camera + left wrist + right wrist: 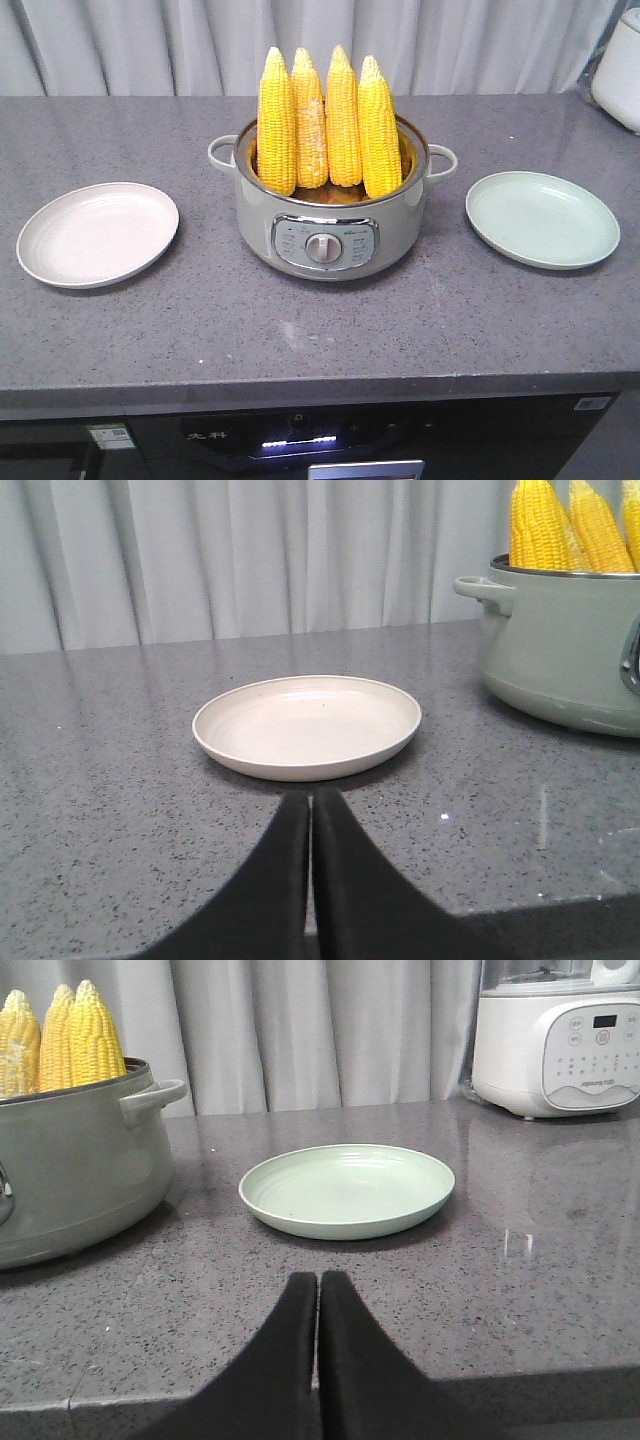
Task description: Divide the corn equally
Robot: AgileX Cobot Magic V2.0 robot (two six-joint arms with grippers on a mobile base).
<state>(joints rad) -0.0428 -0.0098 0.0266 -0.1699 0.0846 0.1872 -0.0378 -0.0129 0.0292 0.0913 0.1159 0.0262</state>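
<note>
**Front view.** The corn (328,120) consists of four cobs. All four stand upright in the pot (320,215) at the centre of the counter (300,330). They sit side by side in a row, each with its long axis close to vertical and its tapered tip up. The upper half of each cob is clear of the pot rim. The second cob from the left shows paler patches. A cream plate (97,233) lies well apart to the left of the pot and a green plate (541,218) well apart to the right. Both plates hold nothing. Neither arm appears in this view.

**Left wrist view.** The left gripper (310,805) has its two black fingers pressed together, holding nothing. It hangs low over the counter and points at the cream plate (307,725) just ahead. The pot (560,650) lies ahead and to the right, with the corn (545,525) rising above its rim. From this arm, the cobs are up and to the right.

**Right wrist view.** The right gripper (318,1285) is likewise closed on itself and empty, aimed at the green plate (346,1188). The pot (70,1160) lies ahead and to the left, with the corn (95,1030) above it. A white appliance (560,1040) stands at the back right.

**Judgement.** The pot sits midway between the arms, so neither is clearly nearer. The two left cobs suit the left arm and the two right cobs suit the right arm. No cob has been moved to a plate yet. Because the cobs stand vertical, a grasp would need the fingers to part and close across an exposed upper section from the side. The cob would then lift straight up to clear the rim.
</note>
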